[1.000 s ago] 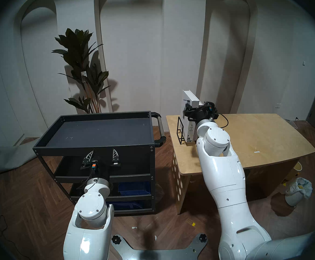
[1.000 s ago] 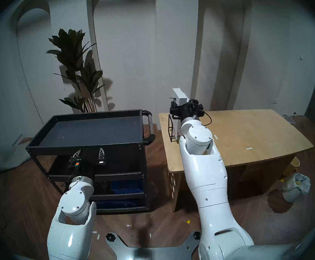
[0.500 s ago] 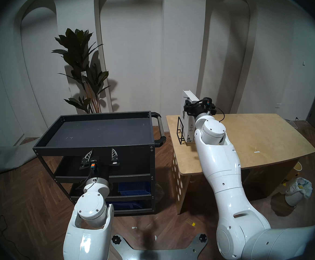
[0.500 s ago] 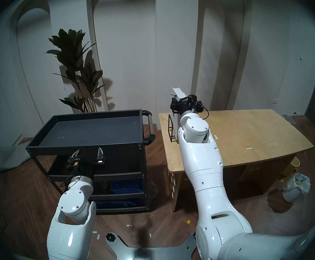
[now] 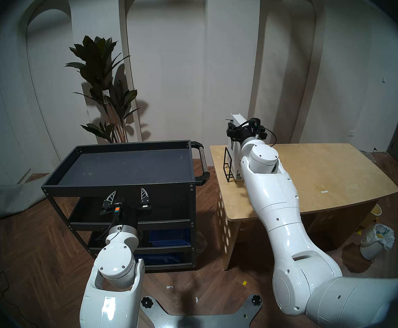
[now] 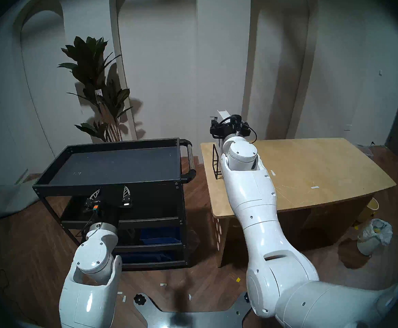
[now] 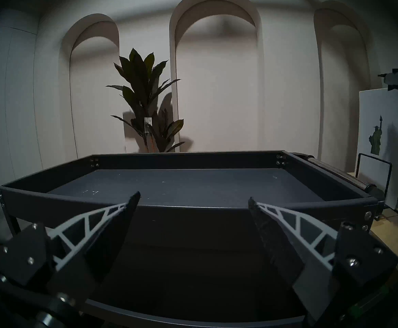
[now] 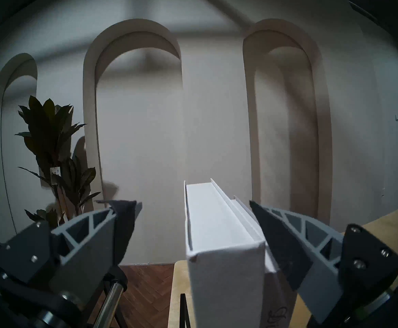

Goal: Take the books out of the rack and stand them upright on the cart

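White book: the thick white book (image 8: 224, 261) with the Statue of Liberty drawing stood upright in the rack (image 5: 228, 165), its top edge well above the wire.
Thinner book: the second, thinner book (image 8: 270, 264) stood touching the white book's right face, also in the rack.
Rack: it sat at the tabletop (image 5: 323, 169) corner nearest the cart (image 5: 122, 185).
Right end effector: the right end effector (image 8: 193, 206) was spread wide, level with the white book's top; 1 finger hung clear to its left, the other just right of the thinner book.
Change: over the last second it had advanced until both fingers flanked the 2 books.
Meaning: closing looked next; nothing was lifted yet.
Left end effector: the left end effector (image 7: 194, 198) was spread and empty, by the cart's near rim.
Cart: its top tray held 0 books.
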Robot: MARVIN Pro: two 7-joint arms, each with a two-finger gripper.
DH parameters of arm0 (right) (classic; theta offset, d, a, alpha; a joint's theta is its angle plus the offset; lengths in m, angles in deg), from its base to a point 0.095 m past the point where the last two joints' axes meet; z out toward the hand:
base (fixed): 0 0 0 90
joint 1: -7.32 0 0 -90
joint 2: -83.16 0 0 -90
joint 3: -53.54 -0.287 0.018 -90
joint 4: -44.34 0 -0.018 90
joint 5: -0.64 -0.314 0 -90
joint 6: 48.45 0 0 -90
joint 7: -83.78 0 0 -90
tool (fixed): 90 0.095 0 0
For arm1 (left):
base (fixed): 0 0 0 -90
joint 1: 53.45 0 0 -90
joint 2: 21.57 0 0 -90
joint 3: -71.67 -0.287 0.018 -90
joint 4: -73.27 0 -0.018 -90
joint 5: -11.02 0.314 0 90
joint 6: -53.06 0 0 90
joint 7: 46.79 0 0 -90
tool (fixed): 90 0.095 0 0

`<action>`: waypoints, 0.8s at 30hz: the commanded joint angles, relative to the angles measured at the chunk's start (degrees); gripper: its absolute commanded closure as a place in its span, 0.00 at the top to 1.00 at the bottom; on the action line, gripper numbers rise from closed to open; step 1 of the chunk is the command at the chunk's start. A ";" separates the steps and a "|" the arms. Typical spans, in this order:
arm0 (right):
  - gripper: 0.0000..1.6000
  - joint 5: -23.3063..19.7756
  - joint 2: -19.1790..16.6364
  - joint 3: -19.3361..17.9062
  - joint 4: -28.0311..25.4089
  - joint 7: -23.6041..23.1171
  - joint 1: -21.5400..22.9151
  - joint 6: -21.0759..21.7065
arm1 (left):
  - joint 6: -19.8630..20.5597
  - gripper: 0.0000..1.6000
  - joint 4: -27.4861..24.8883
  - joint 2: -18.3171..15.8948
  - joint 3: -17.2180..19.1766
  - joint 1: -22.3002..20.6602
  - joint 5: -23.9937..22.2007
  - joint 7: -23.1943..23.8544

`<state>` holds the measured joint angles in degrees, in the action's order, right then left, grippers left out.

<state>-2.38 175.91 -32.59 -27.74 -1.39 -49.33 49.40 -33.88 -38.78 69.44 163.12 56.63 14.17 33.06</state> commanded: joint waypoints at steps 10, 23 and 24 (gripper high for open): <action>1.00 0.61 0.16 -0.35 -0.23 1.93 2.05 0.24 | 0.10 1.00 -1.79 -0.07 -0.21 0.25 -0.23 -0.22; 1.00 0.95 0.06 -0.33 3.98 2.24 3.44 -0.83 | 0.16 1.00 -1.77 0.03 -0.54 0.24 -0.12 -0.83; 1.00 0.95 0.06 -0.34 4.10 2.22 3.49 -0.86 | 0.15 1.00 -1.76 0.02 -0.56 0.25 -0.11 -0.86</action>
<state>-1.26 175.95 -32.97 -23.97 1.32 -47.83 49.43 -33.67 -39.11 69.46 162.61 57.17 13.90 32.27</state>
